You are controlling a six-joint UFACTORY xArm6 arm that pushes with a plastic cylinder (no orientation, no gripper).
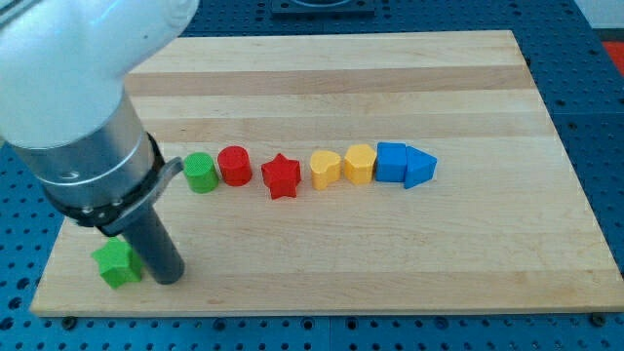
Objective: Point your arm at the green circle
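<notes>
Resting beside the green block (118,263), my tip (170,279) sits below-left of the green circle (200,172).

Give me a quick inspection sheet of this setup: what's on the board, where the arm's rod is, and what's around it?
Surface: wooden board, lying on a blue perforated table.
Job's things: green circle, leftmost in the row, touching the red circle.
Clutter: red star, yellow heart, yellow hexagon, blue cube, blue triangle, green block near the view's bottom left.
Grippers: no jaws; my tip beside the green block, on its right.
Cables: nothing seen.
Surroundings: a dark bracket at the top edge, a grey edge and something red at the top right.
</notes>
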